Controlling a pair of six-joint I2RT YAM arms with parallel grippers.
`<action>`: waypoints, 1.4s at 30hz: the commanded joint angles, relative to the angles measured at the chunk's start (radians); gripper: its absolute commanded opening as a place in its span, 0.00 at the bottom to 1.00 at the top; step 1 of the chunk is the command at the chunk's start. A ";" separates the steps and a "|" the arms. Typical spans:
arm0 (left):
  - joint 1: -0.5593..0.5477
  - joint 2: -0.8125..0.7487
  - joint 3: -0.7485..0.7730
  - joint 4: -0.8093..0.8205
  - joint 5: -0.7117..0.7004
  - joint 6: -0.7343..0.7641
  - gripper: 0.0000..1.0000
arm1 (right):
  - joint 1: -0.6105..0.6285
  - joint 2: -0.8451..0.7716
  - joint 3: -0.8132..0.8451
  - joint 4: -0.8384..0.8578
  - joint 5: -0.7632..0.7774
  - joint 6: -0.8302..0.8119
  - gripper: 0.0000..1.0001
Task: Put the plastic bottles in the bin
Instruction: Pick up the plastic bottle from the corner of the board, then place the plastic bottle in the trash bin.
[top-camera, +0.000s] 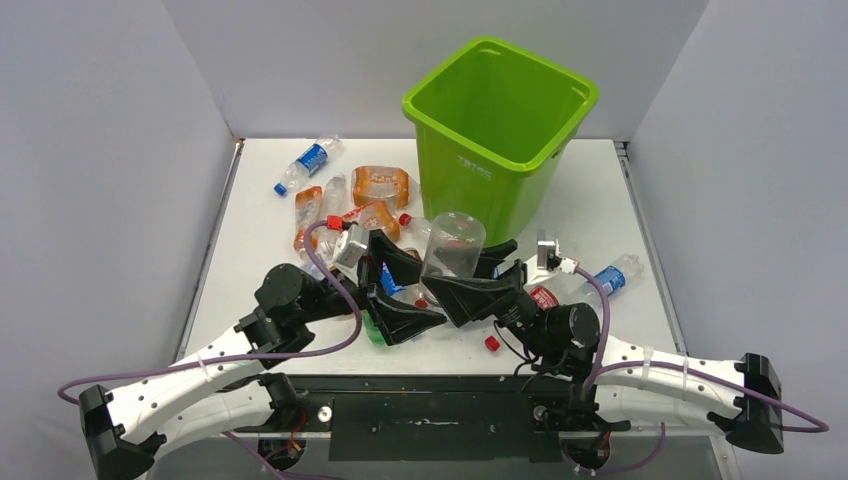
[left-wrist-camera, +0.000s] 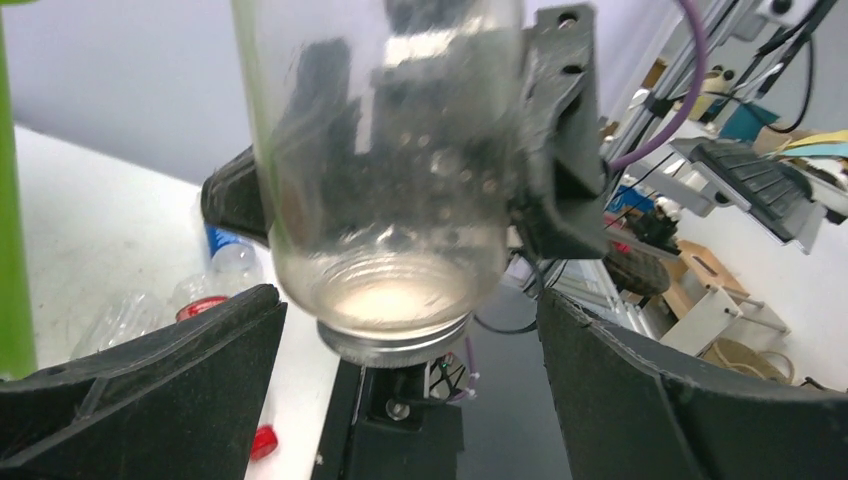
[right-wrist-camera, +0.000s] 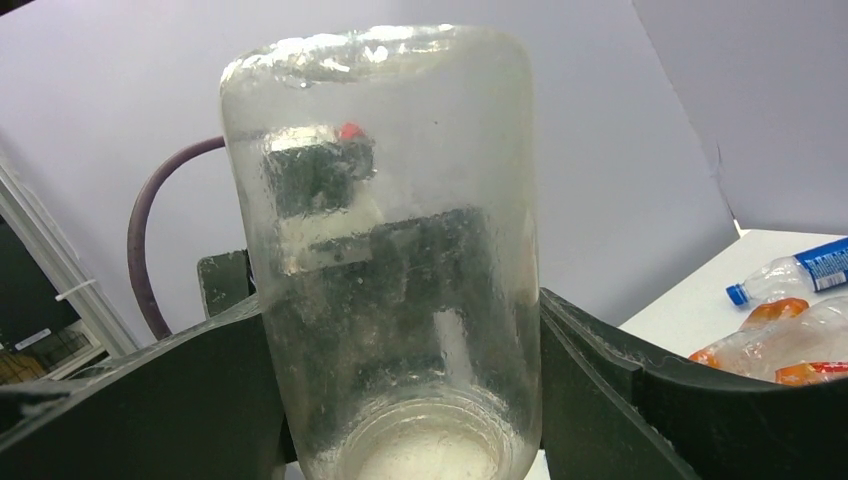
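Observation:
My right gripper (top-camera: 470, 278) is shut on a clear wide-mouthed jar (top-camera: 452, 255), held upside down above the table in front of the lime-green bin (top-camera: 500, 110). In the right wrist view both fingers (right-wrist-camera: 600, 370) press the jar's sides (right-wrist-camera: 385, 250). My left gripper (top-camera: 420, 290) is open, its fingers spread wide on either side of the jar's metal lid (left-wrist-camera: 395, 340) without touching it. Crushed plastic bottles (top-camera: 310, 160) lie on the table's left, some orange-tinted (top-camera: 380, 185). Another blue-labelled bottle (top-camera: 610, 280) lies on the right.
A loose red cap (top-camera: 491, 343) lies near the table's front edge; it shows in the left wrist view (left-wrist-camera: 262, 440) too. The bin's green wall (left-wrist-camera: 10, 200) is at that view's left edge. Grey walls enclose the table on three sides.

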 joint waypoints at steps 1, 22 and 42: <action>-0.002 0.007 0.021 0.169 0.029 -0.066 0.96 | 0.003 0.020 -0.020 0.132 -0.017 0.032 0.60; -0.002 0.010 0.008 0.194 0.020 -0.067 0.25 | 0.005 0.094 -0.051 0.259 -0.012 0.075 0.59; 0.000 -0.102 -0.028 0.054 -0.085 0.026 0.00 | 0.005 -0.100 0.167 -0.410 -0.019 -0.039 0.90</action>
